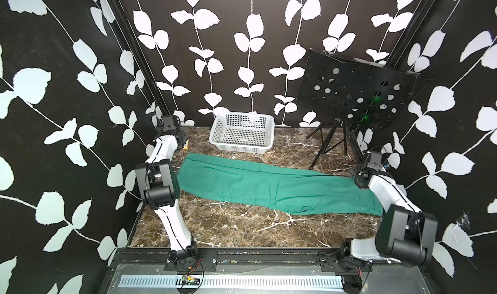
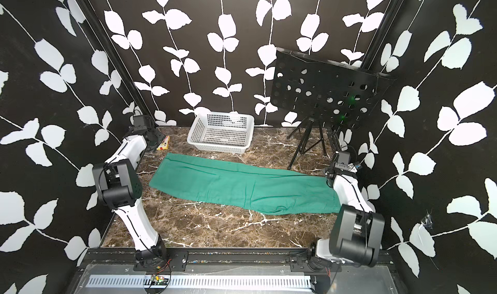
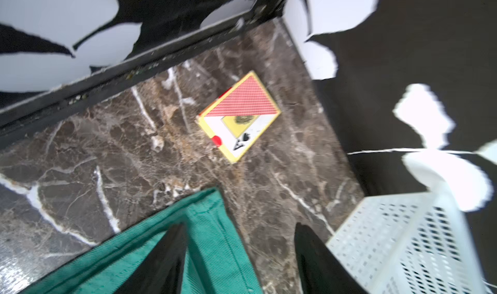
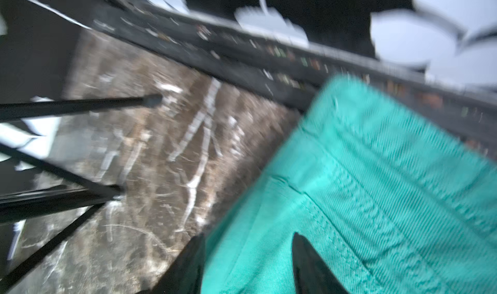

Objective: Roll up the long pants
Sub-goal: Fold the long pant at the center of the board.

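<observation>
Both spread over the long pants (image 1: 269,187) — left hand (image 3: 240,226) by basket (image 3: 403,238), card box (image 3: 239,117); right hand (image 4: 248,236) by stand legs (image 4: 80,105)

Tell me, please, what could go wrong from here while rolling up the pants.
The long pants lie flat, skewed across the table; a roll may come out crooked. Their end by the right gripper reaches the black edge rail and may snag. The stand's leg sits close.
</observation>
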Robot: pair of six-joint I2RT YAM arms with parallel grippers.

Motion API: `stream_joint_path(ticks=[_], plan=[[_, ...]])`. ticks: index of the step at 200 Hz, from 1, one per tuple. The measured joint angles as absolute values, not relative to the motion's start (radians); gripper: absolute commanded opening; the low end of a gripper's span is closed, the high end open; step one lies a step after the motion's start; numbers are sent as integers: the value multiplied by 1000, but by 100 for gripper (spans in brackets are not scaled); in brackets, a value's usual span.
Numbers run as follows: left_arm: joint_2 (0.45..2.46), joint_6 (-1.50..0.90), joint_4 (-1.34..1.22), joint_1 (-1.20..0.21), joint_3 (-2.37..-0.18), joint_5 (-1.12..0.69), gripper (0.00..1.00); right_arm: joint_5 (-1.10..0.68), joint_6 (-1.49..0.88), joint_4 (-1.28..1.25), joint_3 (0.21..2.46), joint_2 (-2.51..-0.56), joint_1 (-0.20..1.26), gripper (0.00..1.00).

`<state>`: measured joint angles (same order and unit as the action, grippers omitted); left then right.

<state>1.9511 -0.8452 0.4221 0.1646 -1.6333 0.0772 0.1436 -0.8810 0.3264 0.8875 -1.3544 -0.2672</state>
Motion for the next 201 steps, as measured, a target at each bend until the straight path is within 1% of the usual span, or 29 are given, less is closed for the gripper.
stream_joint_path(ticks=[9, 21, 35, 48, 61, 78, 95, 102, 116, 129, 160, 183, 201], plan=[[1895, -852, 411, 148, -1583, 88, 55, 154, -849, 328, 892, -1323, -255, 57], [1816, -865, 415, 125, -1514, 100, 50, 162, -807, 339, 905, -1290, -233, 54], [1722, -883, 445, 102, -1445, 113, 46, 143, -765, 355, 918, -1259, -186, 47], [1644, -900, 471, 79, -1386, 119, 45, 88, -725, 361, 918, -1242, -123, 40], [1572, -925, 488, 62, -1311, 120, 45, 24, -686, 352, 915, -1236, -13, 35], [1507, -958, 502, 52, -1200, 107, 45, -39, -639, 338, 913, -1251, 202, 29], [1480, -1002, 506, 46, -1094, 76, 45, -81, -602, 324, 915, -1312, 408, 17], [1477, -1015, 506, 44, -1061, 62, 45, -92, -592, 321, 915, -1351, 474, 13], [1477, -1039, 509, 34, -1011, 36, 45, -102, -574, 318, 916, -1438, 555, 5], [1477, -1053, 510, 23, -995, 6, 45, -106, -563, 319, 926, -1527, 592, 0], [1478, -1066, 491, 11, -995, -45, 45, -91, -542, 316, 996, -1717, 609, 0], [1477, -1066, 492, 11, -995, -46, 45, -30, -522, 308, 1053, -1790, 609, 0], [1477, -1066, 492, 11, -995, -46, 46, 3, -513, 295, 1074, -1802, 609, 0]])
